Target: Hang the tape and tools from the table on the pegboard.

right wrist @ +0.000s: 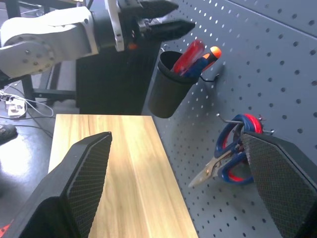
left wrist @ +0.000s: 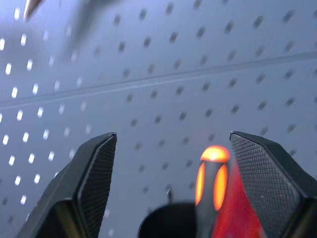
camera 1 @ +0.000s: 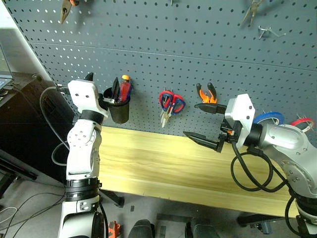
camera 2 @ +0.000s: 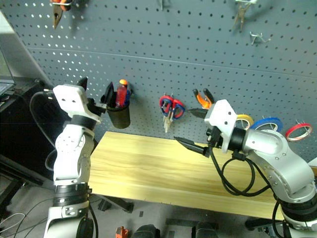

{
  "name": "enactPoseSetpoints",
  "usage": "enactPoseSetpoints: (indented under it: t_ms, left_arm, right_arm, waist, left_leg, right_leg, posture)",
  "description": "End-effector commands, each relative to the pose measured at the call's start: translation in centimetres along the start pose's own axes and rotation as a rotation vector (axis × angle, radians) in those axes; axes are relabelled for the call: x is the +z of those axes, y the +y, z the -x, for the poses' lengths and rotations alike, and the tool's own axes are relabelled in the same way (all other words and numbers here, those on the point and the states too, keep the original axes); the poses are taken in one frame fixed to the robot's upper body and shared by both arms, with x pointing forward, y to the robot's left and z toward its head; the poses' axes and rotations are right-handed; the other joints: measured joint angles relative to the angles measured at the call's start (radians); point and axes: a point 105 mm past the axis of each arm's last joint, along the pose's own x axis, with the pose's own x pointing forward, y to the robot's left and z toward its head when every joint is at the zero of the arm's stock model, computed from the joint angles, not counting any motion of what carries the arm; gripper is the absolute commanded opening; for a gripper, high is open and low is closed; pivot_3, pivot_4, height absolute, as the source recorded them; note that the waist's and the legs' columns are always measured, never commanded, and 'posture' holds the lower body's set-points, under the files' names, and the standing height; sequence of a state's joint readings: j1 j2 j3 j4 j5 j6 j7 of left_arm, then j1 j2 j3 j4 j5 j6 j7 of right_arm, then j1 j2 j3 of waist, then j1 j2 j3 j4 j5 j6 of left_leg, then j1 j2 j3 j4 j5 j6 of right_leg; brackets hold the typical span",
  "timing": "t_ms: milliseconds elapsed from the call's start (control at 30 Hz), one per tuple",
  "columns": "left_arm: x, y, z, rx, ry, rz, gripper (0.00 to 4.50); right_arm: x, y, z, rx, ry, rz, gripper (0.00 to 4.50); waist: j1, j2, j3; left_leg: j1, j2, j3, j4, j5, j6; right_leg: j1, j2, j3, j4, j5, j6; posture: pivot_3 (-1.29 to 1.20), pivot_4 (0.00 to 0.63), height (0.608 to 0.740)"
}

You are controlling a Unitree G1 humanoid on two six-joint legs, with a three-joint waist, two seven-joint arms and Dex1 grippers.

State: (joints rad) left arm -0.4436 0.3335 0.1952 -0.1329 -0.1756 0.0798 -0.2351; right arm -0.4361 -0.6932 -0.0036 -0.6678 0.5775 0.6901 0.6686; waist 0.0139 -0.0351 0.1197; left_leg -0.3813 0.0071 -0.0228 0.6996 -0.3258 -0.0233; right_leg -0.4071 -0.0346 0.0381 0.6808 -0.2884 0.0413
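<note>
The pegboard rises behind the table, whose light wood top lies bare along its whole visible length. A black cup hangs on the pegboard above the table's left end and holds the red-handled screwdriver with a dark handle beside it. The left gripper hovers at the cup's rim with its fingers parted and nothing between them; the screwdriver's orange-tipped handle stands just beyond them in the cup. To the right of the cup, scissors with red and blue handles hang on a hook, points down. Further right, the orange-and-black pliers hang on the pegboard. The right gripper is held above the middle of the table, just in front of the pliers, its two black fingers spread wide and empty. At the board's right end, a blue tape roll and the red tape ring hang on hooks. Another pair of pliers hangs near the board's upper left corner.
</note>
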Motion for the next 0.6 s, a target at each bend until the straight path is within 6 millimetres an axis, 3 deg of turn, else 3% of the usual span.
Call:
enactPoseSetpoints:
  t_ms: [33, 133, 200, 400, 467, 600]
  left_arm:
    - [0.9, -3.9, 1.6, -0.202, 0.010, 0.053, 3.73]
    - [-2.0, -5.2, 3.6, -0.259, 0.173, 0.082, 3.73]
    - [-3.0, -5.6, 4.2, -0.273, 0.210, 0.000, 3.73]
    - [-8.6, -4.7, 7.0, -0.229, 0.419, -0.036, 3.73]
    - [-10.4, -4.2, 7.8, -0.218, 0.479, -0.031, 3.73]
    - [-13.4, -3.3, 8.8, -0.173, 0.582, -0.007, 3.73]
  right_arm:
    - [0.8, -0.7, 1.2, -0.103, -0.035, 0.014, 4.50]
    - [-0.1, -2.0, 2.1, -0.253, -0.056, -0.030, 4.50]
    - [-1.3, -2.6, 2.9, -0.353, -0.071, -0.084, 4.50]
    - [-8.7, -3.8, 6.6, -0.656, 0.046, -0.178, 4.50]
    - [-11.4, -4.1, 8.3, -0.783, 0.107, -0.200, 4.50]
    - [-16.8, -3.7, 12.6, -1.019, 0.240, -0.254, 4.50]
  waist:
    - [0.000, 0.000, -0.008]
    - [0.002, 0.002, -0.013]
    - [0.005, 0.003, -0.017]
    - [0.008, 0.009, -0.037]
    - [0.007, 0.011, -0.041]
    - [0.006, 0.016, -0.050]
  left_leg:
    - [0.000, 0.000, 0.000, 0.000, 0.000, 0.000]
    - [0.001, 0.000, 0.000, -0.001, 0.000, 0.000]
    - [0.002, 0.001, 0.000, -0.001, -0.001, 0.002]
    - [0.011, 0.001, 0.001, -0.001, -0.001, 0.003]
    - [0.022, 0.002, 0.002, -0.003, -0.001, 0.004]
    - [0.025, 0.001, 0.002, -0.003, -0.001, 0.004]
  right_leg:
    - [0.000, 0.000, 0.000, 0.000, 0.000, 0.000]
    - [0.001, 0.000, 0.002, 0.000, 0.000, 0.000]
    - [0.001, 0.001, 0.002, 0.001, 0.000, 0.000]
    - [0.010, 0.009, 0.004, 0.001, 0.001, -0.001]
    - [0.020, 0.010, 0.005, -0.001, 0.001, -0.001]
    - [0.022, 0.014, 0.005, 0.000, 0.001, -0.002]
  posture:
    - [0.03, 0.067, 0.740]
    - [0.03, 0.063, 0.740]
    - [0.04, 0.061, 0.740]
    - [0.03, 0.046, 0.740]
    - [0.02, 0.040, 0.740]
    - [0.01, 0.031, 0.740]
